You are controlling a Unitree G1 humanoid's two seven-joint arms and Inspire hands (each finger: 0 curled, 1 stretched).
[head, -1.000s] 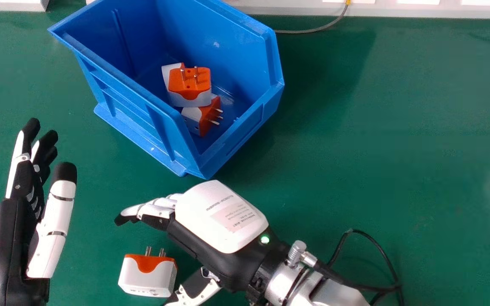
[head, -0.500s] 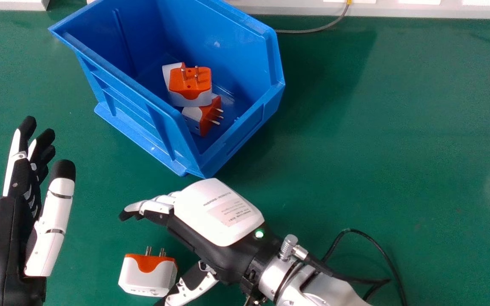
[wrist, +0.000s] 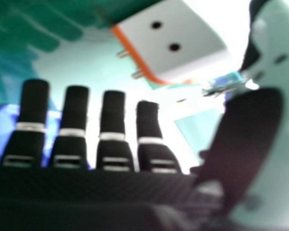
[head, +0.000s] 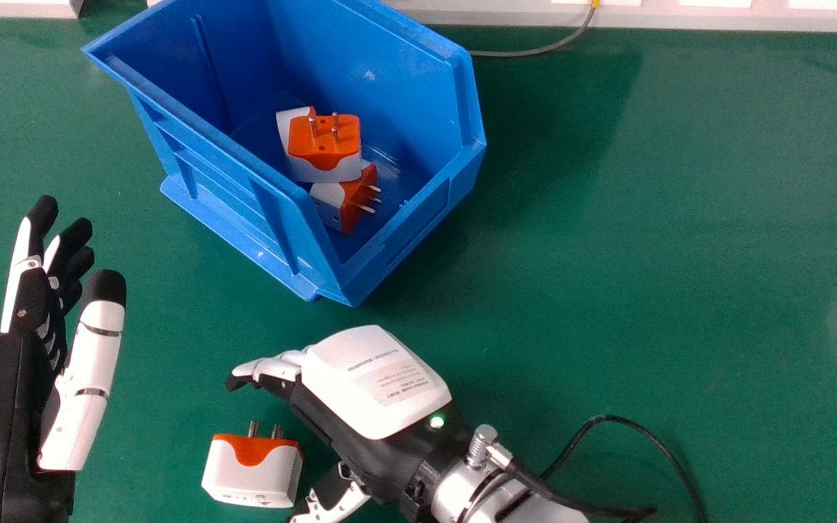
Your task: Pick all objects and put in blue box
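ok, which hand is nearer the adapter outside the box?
Right. The right hand is close beside the adapter, on its right; the left hand is farther off, left.

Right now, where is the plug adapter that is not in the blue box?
In the head view, the loose adapter lies on the green table near the bottom edge, left of centre, between the left hand and the right hand.

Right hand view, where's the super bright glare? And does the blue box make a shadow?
Right hand view: white glare between the right hand's fingers and beside the plug adapter; head view: yes, a soft shadow on the green table, to the right of the blue box.
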